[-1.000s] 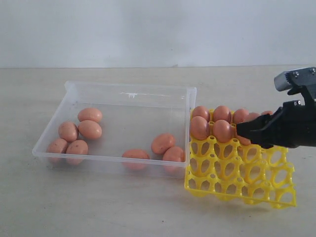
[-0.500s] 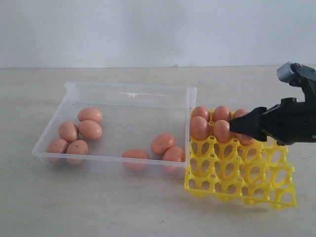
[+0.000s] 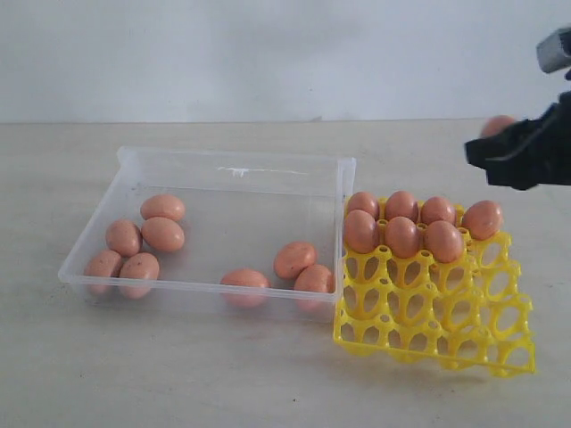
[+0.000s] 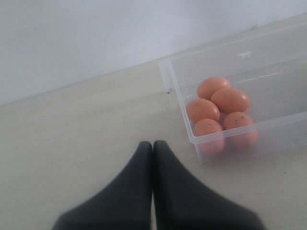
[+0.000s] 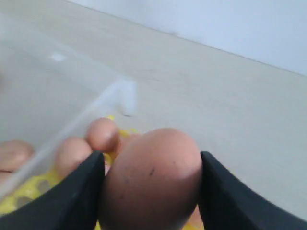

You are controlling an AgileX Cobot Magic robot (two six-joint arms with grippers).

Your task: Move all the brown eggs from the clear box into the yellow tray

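The right gripper [image 5: 152,162], at the upper right of the exterior view, clamps one brown egg [image 5: 151,191] between widely spread jaws. The left gripper [image 4: 152,146] is closed and empty. Seven eggs [image 3: 401,236] occupy the yellow tray [image 3: 437,343] at lower right. Eight remain in the clear box [image 3: 232,165] at centre left.

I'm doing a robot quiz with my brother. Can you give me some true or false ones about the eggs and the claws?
1. The right claw is holding a brown egg. True.
2. The yellow tray is full. False: only its two back rows hold eggs, and the three front rows are bare.
3. The left claw is shut with nothing in it. True.
4. The clear box has no eggs in it. False: eight eggs lie in it.
5. The box and the tray sit far apart. False: they are right next to each other.
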